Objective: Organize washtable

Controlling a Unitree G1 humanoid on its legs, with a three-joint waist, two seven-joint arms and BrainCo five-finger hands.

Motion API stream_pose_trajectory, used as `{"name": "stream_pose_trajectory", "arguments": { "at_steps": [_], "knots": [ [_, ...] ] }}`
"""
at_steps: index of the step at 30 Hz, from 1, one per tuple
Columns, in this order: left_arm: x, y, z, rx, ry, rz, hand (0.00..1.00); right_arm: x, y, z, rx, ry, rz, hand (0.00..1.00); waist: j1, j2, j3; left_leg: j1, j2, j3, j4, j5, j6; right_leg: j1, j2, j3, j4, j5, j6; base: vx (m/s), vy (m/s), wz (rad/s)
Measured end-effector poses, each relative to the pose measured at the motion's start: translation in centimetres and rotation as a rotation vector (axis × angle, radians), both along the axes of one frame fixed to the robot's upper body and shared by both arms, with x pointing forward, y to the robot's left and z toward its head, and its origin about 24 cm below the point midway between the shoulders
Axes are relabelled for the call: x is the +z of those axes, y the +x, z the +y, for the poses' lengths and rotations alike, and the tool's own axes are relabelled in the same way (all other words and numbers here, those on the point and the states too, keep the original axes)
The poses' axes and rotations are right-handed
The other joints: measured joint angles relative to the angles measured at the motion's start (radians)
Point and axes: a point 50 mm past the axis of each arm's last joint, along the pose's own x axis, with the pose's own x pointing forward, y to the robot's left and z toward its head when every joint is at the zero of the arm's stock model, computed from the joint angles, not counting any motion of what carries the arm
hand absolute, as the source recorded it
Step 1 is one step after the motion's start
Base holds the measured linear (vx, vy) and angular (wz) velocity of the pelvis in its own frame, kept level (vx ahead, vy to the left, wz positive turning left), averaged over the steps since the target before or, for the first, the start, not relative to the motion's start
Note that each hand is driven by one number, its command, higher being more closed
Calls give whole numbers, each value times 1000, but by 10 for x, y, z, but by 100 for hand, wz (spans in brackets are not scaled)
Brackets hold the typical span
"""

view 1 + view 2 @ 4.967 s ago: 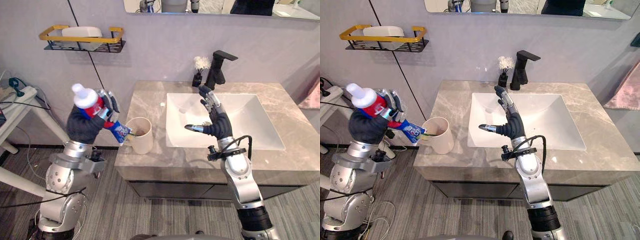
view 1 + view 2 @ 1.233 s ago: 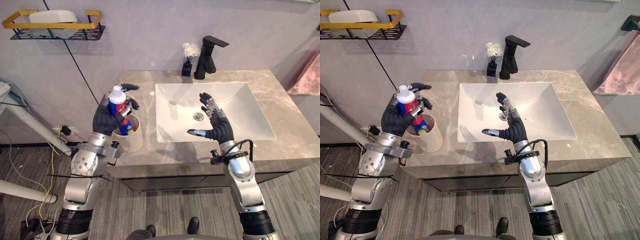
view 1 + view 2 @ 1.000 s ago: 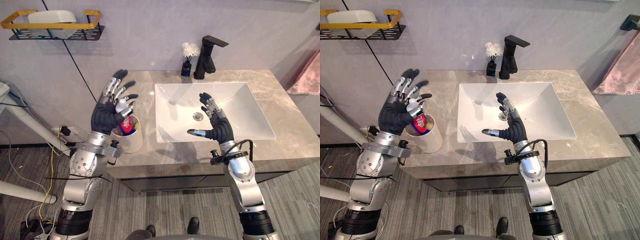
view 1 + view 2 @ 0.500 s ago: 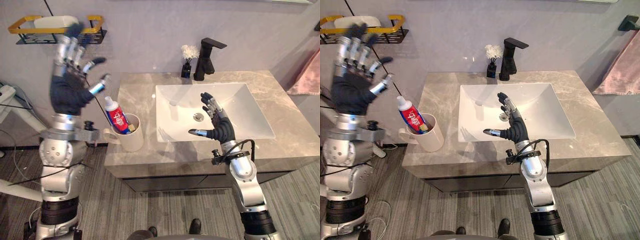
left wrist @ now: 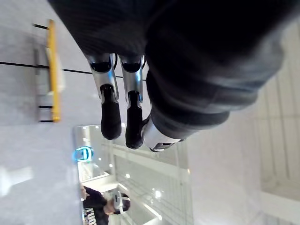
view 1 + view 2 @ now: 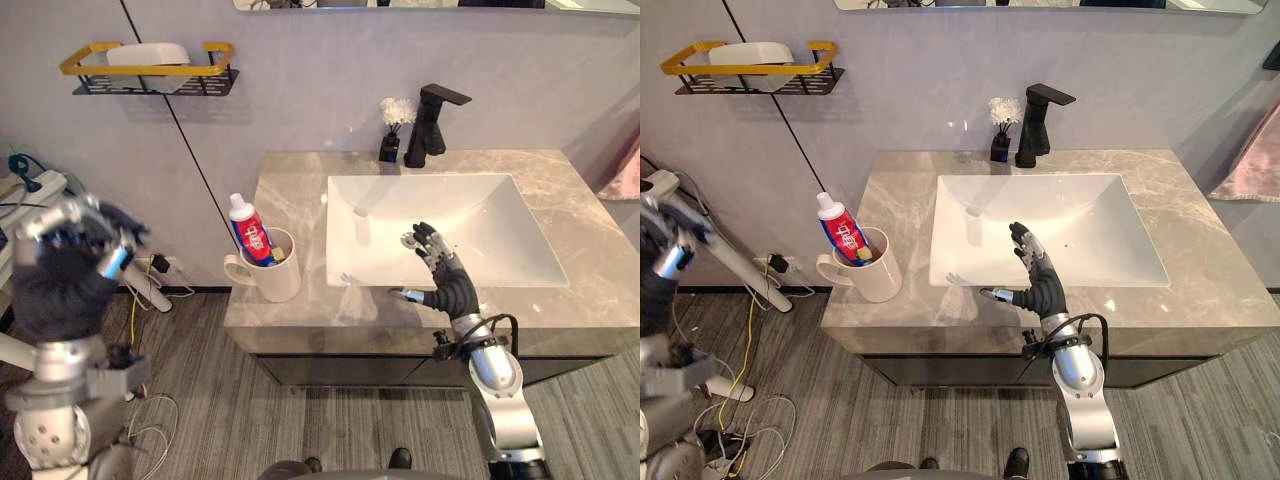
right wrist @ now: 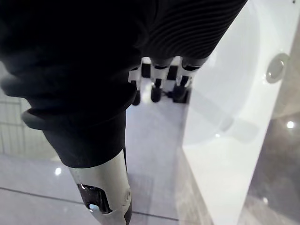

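Note:
A red, white and blue toothpaste tube (image 6: 248,228) with a white cap stands slanted in a cream mug (image 6: 278,280) at the front left corner of the marble counter (image 6: 290,180). My left hand (image 6: 62,285) hangs well to the left of the counter, off the table and apart from the mug. Its fingers (image 5: 110,117) are partly curled and hold nothing. My right hand (image 6: 450,286) hovers open over the front rim of the white sink (image 6: 500,235), fingers spread, empty.
A black faucet (image 6: 432,125) and a small black vase with white flowers (image 6: 392,135) stand behind the sink. A yellow-railed wall shelf (image 6: 150,72) holds a white dish. White stand legs (image 6: 700,240) lean at the far left. A pink towel (image 6: 1252,165) hangs right.
My left hand has let go of the toothpaste, which now stands in the mug, then moved slightly to the left. The camera has shifted. My right hand sank slightly toward the sink's front.

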Motion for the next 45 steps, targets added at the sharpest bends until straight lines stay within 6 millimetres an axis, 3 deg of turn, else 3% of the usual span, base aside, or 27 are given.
{"name": "stream_pose_trajectory", "arguments": {
  "at_steps": [7, 13, 18, 31, 36, 45],
  "knots": [
    [-29, -7, -36, -207, -95, 167, 100, -26, -23, 12, 53, 40, 127, 0, -4, 3, -2, -4, 5, -12, -15, 1, -1, 0, 0, -15, 0, -7, 0, -19, -4, 4],
    [-63, 0, -58, -338, -135, 320, 100, -28, -25, 21, 99, 40, 138, 0, -5, -3, -2, 1, 8, 3, -12, 1, -1, -8, 3, 0, 0, -7, 0, 16, 5, -7],
    [-95, 4, -69, -395, -91, 474, 100, -28, -25, 20, 98, 45, 138, 0, -11, -23, 3, -8, 8, 11, -9, 0, -1, -22, 3, 7, 0, -6, 0, 3, 4, -3],
    [-136, 9, -67, -377, 27, 656, 100, -25, -22, 16, 100, 38, 124, 0, -5, -42, 15, -35, 11, 41, 22, -25, 0, -51, 7, 40, 0, -2, 2, -6, 7, -7],
    [-151, 8, -55, -311, -3, 717, 100, -22, -19, 16, 99, 45, 112, 0, -5, -47, 25, -35, 12, 51, 24, -34, 1, -55, 9, 52, 0, -2, 3, 9, 10, -6],
    [-150, 10, -48, -250, 19, 710, 100, -22, -19, 14, 95, 55, 112, 0, -4, -47, 32, -46, 11, 55, 54, -53, 5, -54, 8, 55, 1, -2, 3, 4, 6, -1]
  ]
}}
